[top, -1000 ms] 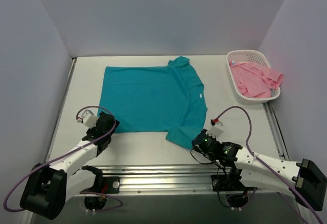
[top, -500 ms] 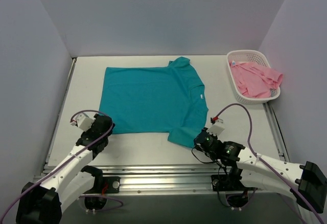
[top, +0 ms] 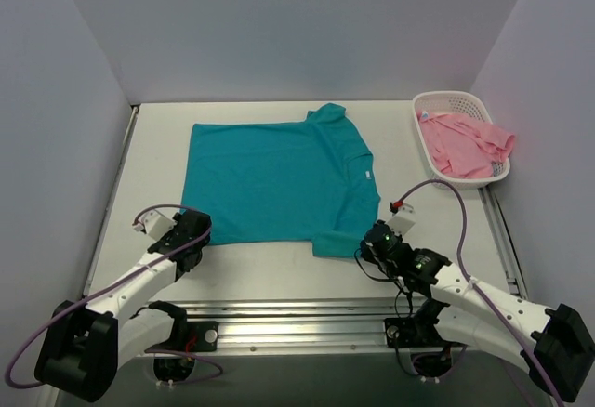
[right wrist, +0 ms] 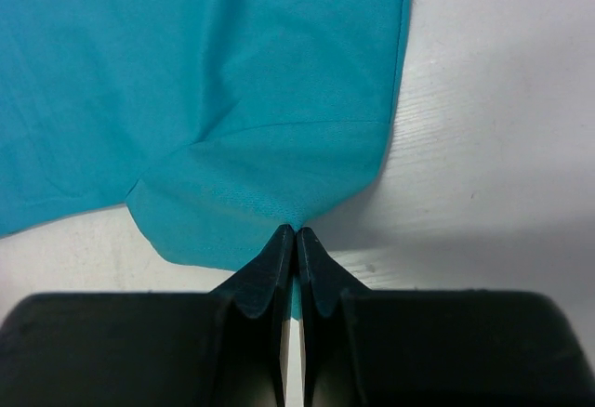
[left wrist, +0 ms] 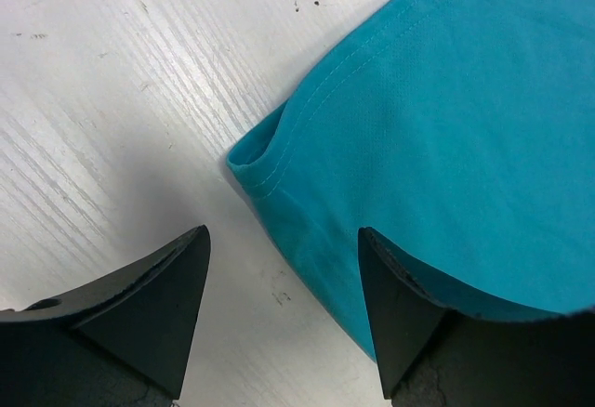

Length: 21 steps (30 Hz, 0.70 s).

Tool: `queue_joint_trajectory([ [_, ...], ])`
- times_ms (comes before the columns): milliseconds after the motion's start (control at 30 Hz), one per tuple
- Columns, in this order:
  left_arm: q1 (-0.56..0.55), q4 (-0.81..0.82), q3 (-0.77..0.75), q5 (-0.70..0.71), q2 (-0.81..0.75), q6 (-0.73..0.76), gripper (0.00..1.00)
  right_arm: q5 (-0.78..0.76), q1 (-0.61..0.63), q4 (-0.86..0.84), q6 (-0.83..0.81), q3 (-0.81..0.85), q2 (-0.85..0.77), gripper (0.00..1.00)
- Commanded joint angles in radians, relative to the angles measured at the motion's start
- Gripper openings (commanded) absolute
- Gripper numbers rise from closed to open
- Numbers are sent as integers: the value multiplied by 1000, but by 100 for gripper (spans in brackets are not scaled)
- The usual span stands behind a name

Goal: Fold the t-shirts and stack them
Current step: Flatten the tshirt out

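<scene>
A teal t-shirt (top: 279, 179) lies spread flat in the middle of the table, its white neck label toward the right. My left gripper (top: 191, 236) is open at the shirt's near left hem corner. In the left wrist view that corner (left wrist: 279, 170) lies just ahead of the gap between the fingers of the gripper (left wrist: 284, 244), and one fingertip (left wrist: 390, 277) rests over the cloth. My right gripper (top: 369, 240) is shut on the edge of the near sleeve (right wrist: 270, 193), pinched at the jaw tips of the gripper (right wrist: 296, 232). A pink t-shirt (top: 465, 143) lies crumpled in the basket.
A white lattice basket (top: 420, 114) stands at the back right and holds the pink shirt. Grey walls close in the table on the left, back and right. A metal rail (top: 297, 325) runs along the near edge between the arm bases.
My right gripper has drawn the near sleeve a little to the right and away from the rail. The left gripper has shifted slightly at the hem corner and its jaws have narrowed a bit.
</scene>
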State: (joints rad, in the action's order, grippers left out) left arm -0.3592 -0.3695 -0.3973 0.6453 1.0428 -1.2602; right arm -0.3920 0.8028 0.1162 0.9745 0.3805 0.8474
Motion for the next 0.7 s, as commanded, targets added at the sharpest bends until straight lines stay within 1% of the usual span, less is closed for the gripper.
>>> queue_joint_trajectory([
  [0,-3,-49,-48,83,14,-102,73,18,-22,-23,-60,35,15,0],
  [133,-1,-26,-52,99,19,-99,68,30,-42,-24,-83,46,22,0],
  [167,0,15,-48,91,20,-87,65,31,-45,-26,-86,47,22,0],
  [233,2,40,-28,74,31,-82,59,38,-54,-26,-92,46,21,0],
  [267,2,62,-22,73,36,-82,51,38,-56,-26,-92,41,21,0],
  [400,3,72,-5,70,59,-87,35,41,-62,-29,-94,38,22,0],
  [567,3,78,9,50,40,-88,34,38,-67,-20,-94,40,16,0],
  [600,2,75,6,48,31,-88,39,32,-67,-15,-94,41,13,0],
  [667,-1,60,3,48,22,-94,51,30,-67,-13,-94,41,10,0],
])
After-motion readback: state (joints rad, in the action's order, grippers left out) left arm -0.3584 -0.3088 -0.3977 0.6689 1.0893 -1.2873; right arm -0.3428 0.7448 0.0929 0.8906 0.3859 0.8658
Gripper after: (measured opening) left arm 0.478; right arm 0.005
